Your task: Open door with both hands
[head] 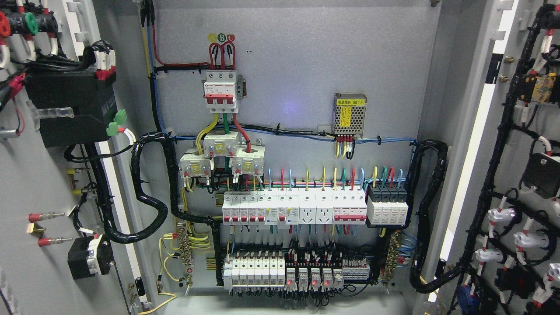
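Both doors of the grey electrical cabinet stand swung wide open. The left door [39,183] fills the left edge of the head view, its inner side carrying a black box and wiring. The right door [507,144] fills the right edge, with black cable looms and white lamp holders on its inner face. Between them the back panel [288,57] shows in full. Neither of my hands nor any arm appears in the picture.
On the panel sit a red-and-white main breaker [221,89], a perforated metal power supply [349,114], a long row of white breakers [293,209] and a lower row of relays [297,273]. Thick black cable conduits [148,192] loop to each door.
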Controlling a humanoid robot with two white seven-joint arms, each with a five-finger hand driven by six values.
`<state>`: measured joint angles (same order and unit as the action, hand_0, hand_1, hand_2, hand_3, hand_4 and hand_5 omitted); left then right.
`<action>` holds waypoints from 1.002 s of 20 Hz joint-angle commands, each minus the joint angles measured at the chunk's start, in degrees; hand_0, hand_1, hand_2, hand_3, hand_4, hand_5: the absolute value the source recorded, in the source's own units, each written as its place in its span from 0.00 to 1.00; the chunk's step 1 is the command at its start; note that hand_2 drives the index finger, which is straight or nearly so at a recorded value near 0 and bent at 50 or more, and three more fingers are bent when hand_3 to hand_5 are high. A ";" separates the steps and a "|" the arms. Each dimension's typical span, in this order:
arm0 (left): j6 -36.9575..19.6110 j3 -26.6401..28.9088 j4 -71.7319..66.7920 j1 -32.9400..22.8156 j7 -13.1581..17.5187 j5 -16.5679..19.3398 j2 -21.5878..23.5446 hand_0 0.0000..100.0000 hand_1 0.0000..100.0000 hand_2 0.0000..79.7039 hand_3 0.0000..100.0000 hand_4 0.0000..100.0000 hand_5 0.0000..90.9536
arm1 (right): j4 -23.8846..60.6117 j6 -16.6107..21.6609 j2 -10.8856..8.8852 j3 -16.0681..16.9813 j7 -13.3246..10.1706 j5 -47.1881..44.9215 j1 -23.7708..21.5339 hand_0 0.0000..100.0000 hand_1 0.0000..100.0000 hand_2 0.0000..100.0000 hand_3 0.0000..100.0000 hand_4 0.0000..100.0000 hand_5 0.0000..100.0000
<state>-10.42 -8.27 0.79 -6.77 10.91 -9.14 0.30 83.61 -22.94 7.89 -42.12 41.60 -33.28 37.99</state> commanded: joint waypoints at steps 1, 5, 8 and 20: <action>0.05 0.01 1.24 0.01 -0.01 0.00 1.63 0.00 0.00 0.00 0.00 0.00 0.00 | -1.70 0.17 0.37 0.28 -0.21 -0.20 -0.02 0.00 0.00 0.00 0.00 0.00 0.00; 0.05 0.01 1.15 0.09 0.07 0.00 1.63 0.00 0.00 0.00 0.00 0.00 0.00 | 0.58 0.35 -0.85 1.68 -0.21 -0.20 -1.95 0.00 0.00 0.00 0.00 0.00 0.00; 0.05 0.01 1.15 0.18 0.07 0.00 1.54 0.00 0.00 0.00 0.00 0.00 0.00 | 1.55 0.44 -3.58 5.80 -0.21 -0.38 -4.06 0.00 0.00 0.00 0.00 0.00 0.00; -0.04 -0.17 1.50 0.18 0.07 0.00 1.81 0.00 0.00 0.00 0.00 0.00 0.00 | 10.42 3.41 -6.48 15.31 -11.78 0.06 -14.95 0.00 0.00 0.00 0.00 0.00 0.00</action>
<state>-10.40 -8.30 1.12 -6.61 11.06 -9.14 0.42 86.69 -21.21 4.11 -33.04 35.48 -33.35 28.60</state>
